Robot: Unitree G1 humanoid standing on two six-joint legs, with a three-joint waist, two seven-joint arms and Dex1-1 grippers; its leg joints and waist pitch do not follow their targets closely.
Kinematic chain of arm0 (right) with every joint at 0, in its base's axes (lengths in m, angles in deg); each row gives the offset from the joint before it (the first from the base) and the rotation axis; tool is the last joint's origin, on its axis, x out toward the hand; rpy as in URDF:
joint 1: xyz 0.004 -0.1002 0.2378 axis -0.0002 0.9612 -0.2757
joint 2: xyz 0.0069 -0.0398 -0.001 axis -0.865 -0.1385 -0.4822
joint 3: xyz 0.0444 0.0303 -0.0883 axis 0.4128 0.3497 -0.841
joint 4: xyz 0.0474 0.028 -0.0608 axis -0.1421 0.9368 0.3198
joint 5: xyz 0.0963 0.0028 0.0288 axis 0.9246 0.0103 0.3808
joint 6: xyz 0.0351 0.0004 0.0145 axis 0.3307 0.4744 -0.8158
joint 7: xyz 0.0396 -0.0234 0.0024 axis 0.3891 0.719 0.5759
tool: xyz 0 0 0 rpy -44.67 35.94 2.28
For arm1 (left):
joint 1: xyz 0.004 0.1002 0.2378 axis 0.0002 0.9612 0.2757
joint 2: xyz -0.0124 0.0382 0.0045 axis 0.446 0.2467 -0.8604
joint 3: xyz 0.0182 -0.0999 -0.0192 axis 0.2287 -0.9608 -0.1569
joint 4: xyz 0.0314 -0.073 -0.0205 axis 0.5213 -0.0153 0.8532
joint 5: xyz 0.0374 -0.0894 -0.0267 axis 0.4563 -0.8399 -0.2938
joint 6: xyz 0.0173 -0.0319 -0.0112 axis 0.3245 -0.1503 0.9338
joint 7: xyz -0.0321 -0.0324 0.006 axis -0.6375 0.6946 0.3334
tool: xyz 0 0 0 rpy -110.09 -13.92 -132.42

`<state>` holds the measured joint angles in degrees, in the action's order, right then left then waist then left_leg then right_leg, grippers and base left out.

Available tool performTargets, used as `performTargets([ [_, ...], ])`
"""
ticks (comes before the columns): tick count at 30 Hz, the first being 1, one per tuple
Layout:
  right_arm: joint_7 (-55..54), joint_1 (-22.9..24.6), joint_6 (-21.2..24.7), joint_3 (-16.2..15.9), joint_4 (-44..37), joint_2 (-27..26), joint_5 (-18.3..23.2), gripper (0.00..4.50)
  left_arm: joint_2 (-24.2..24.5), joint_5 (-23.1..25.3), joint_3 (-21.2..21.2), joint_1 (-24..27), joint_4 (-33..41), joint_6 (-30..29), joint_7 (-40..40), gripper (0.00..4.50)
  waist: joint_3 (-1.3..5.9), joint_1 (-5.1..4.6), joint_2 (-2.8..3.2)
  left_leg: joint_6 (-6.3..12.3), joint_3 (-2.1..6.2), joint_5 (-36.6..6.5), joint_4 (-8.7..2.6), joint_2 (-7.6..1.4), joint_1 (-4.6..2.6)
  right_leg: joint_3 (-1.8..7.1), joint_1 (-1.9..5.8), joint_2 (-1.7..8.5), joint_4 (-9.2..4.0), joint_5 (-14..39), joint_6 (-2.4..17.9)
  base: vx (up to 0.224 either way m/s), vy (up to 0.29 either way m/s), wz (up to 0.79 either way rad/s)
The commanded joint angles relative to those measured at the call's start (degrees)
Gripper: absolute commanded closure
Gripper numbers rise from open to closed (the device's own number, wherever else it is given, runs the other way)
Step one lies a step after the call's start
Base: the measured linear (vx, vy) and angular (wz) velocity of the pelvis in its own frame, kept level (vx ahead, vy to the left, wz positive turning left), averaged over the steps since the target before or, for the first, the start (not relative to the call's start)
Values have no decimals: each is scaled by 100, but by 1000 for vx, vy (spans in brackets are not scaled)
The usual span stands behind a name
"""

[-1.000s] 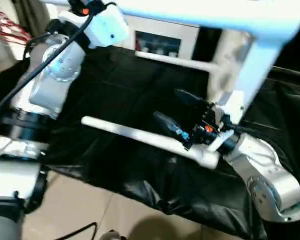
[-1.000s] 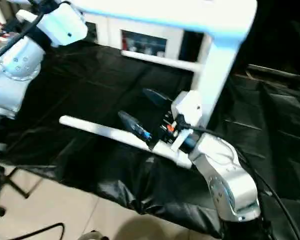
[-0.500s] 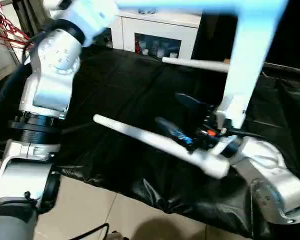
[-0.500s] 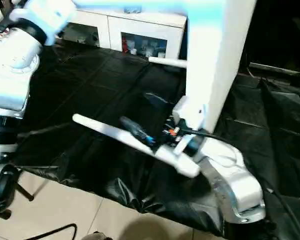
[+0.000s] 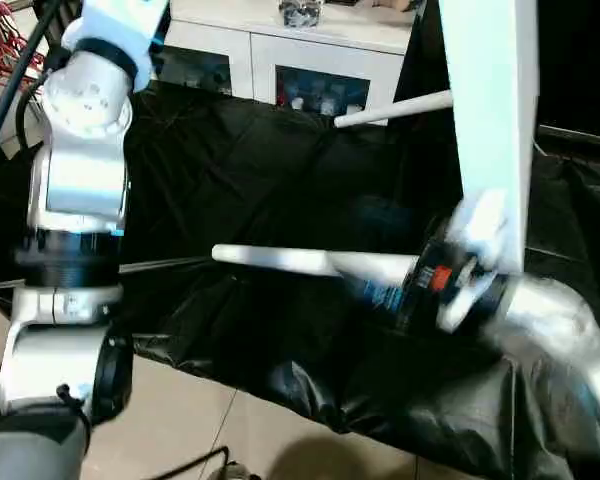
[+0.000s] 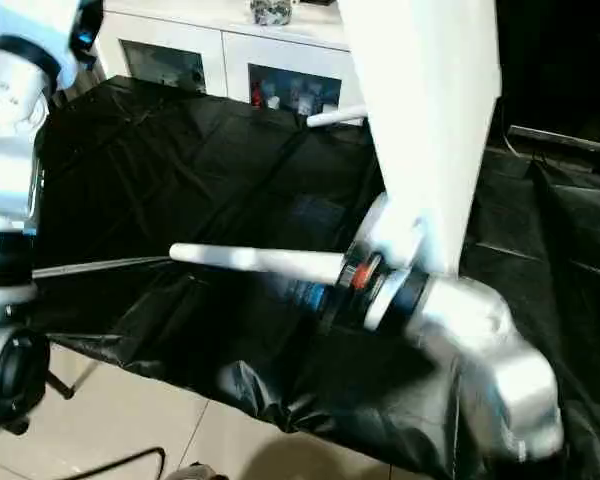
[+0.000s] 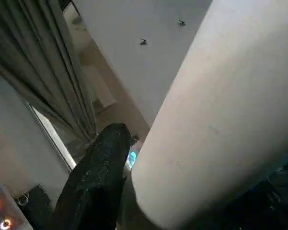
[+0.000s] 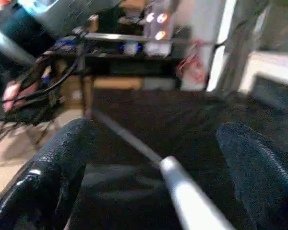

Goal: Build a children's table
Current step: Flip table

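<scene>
Leg-fitting step: left gripper (image 7: 116,191) seemingly clamps a leg of the raised table top (image 5: 488,110); right gripper (image 8: 153,172), wide open, straddles a loose leg (image 5: 300,262) and must close next.

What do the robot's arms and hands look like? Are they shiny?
Yes! Both arms are shiny silver metal with round joints. The left arm has black rings between its parts and a black cable beside it. The right arm has a black ring and a small orange spot at its wrist. The right hand's fingers are black, rounded and bumpy.
</scene>
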<state>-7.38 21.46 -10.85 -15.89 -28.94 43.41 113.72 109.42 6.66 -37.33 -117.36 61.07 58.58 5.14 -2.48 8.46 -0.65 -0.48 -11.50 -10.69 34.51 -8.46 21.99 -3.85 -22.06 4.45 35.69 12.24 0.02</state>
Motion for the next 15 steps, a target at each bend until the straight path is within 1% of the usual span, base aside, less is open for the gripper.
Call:
performTargets([
  [1,-1,78,116,-45,26,66,-82,0,-354,-789,-386,302,-373,-680,52,241,298,-22,-126,237,293,-880,-425,-520,-103,324,170,561,-450,933,933,0,0,0],
  [3,-68,202,123,-124,40,67,-173,0,-344,-779,-404,330,-344,-735,49,241,272,-46,-133,181,299,-1078,-442,-508,-98,326,160,571,-503,1394,825,0,0,0],
  [4,-129,266,162,-159,81,48,-225,0,-339,-776,-407,333,-345,-760,43,241,275,-49,-127,140,303,-1141,-444,-508,-110,328,150,573,-522,1572,767,0,0,0],
  [6,-168,301,184,-179,111,33,-261,0,-332,-775,-408,332,-358,-765,37,241,269,-62,-136,117,307,-1195,-450,-502,-107,328,141,562,-536,1697,707,0,0,0],
  [7,-211,345,192,-221,158,46,-356,0,-326,-772,-408,327,-368,-777,28,241,263,-63,-131,109,311,-1213,-453,-502,-105,334,133,564,-543,1755,679,0,0,0],
  [9,-205,381,221,-263,187,107,-433,0,-322,-767,-410,307,-417,-777,11,241,268,-60,-126,105,311,-1216,-451,-499,-106,338,131,568,-545,1789,658,0,0,0],
  [10,-205,381,221,-263,187,107,-433,0,-322,-767,-410,307,-417,-777,11,241,277,-56,-120,114,309,-1180,-446,-498,-108,336,136,564,-542,1724,663,0,0,0],
  [12,-57,393,283,-256,135,242,-338,0,-322,-762,-416,289,-474,-779,-4,241,282,-53,-108,149,314,-1126,-447,-506,-102,336,142,557,-523,1573,673,0,0,0],
  [14,46,391,285,-258,113,330,-307,0,-324,-764,-422,282,-492,-793,-9,241,286,-46,-112,183,309,-1101,-440,-509,-109,336,141,554,-516,1460,704,0,0,0],
  [15,121,385,304,-268,98,406,-304,0,-317,-764,-432,277,-526,-797,-27,241,284,-43,-118,200,305,-1082,-440,-507,-101,337,146,558,-515,1422,721,0,0,0],
])
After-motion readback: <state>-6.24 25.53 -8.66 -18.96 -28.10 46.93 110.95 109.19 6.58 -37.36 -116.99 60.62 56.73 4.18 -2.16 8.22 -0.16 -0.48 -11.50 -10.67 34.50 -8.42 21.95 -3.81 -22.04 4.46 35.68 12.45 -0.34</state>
